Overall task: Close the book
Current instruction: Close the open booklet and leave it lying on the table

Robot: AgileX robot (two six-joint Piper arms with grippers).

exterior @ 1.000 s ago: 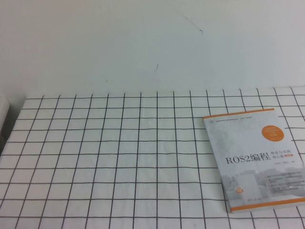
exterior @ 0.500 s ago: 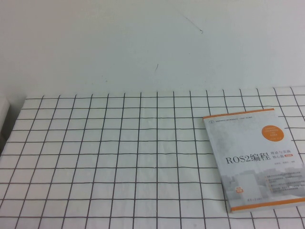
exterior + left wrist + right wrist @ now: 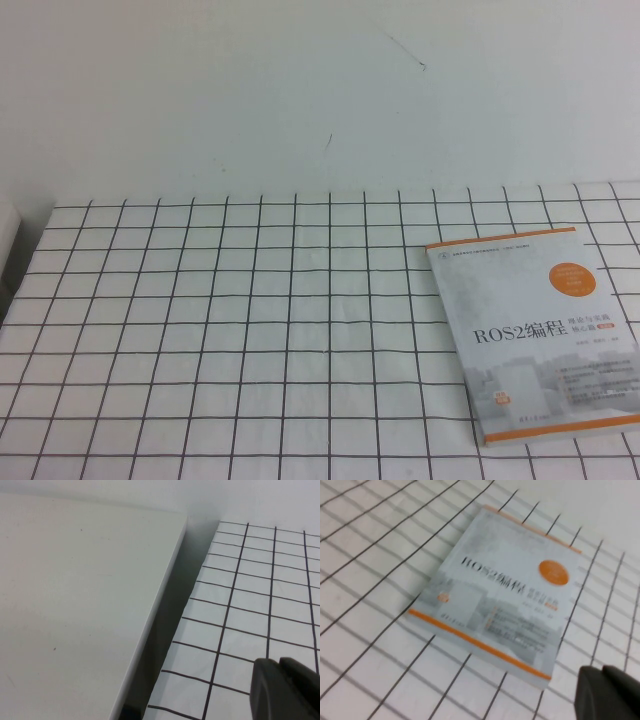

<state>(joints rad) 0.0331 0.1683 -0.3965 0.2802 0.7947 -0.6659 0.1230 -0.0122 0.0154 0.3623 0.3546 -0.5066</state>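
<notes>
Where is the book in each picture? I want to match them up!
High view: the book lies closed, cover up, on the near right of the cloth; no claw shows.
Left wrist view: no book, only the left claw over the cloth near its edge.
Right wrist view: the book fills the middle, with the right claw above the cloth beside it.
Shared landmark: the cloth's black grid lines show in all three.

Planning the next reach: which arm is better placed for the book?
Right. The book lies, cover up, on the right side of the table, with the right gripper close by it. The left gripper is at the table's left edge, far away.
</notes>
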